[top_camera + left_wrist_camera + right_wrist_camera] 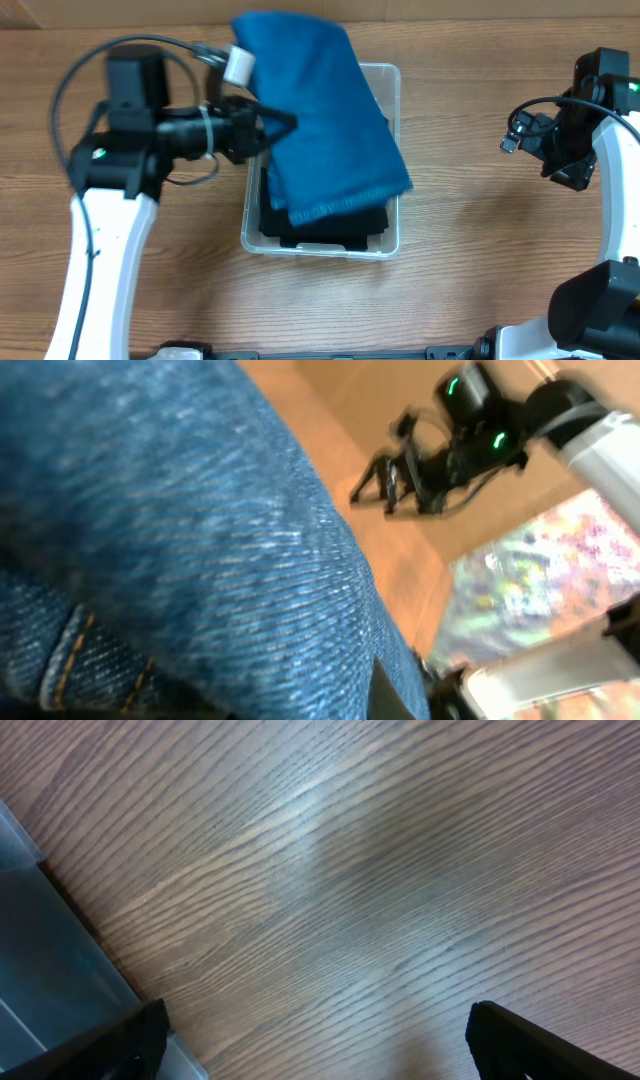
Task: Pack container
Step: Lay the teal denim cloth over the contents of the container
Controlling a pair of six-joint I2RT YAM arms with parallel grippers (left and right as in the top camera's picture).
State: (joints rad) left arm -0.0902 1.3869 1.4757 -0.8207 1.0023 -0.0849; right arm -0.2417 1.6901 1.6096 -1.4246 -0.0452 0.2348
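The clear container (394,238) stands mid-table with a black folded garment (325,230) inside. A folded pair of blue jeans (320,110) hangs tilted over the container and sticks out past its back rim. My left gripper (278,125) is shut on the jeans' left edge, above the container's left wall. In the left wrist view the denim (200,510) fills the left half of the frame and hides most of the jaws. My right gripper (512,135) is open and empty, well to the right of the container. The right wrist view shows its fingers (315,1045) spread over wood, with the container's wall (40,960) at the left.
The wooden table (480,250) surrounds the container. A cardboard wall runs along the back edge (450,10). My right arm (480,435) shows in the left wrist view beyond the jeans.
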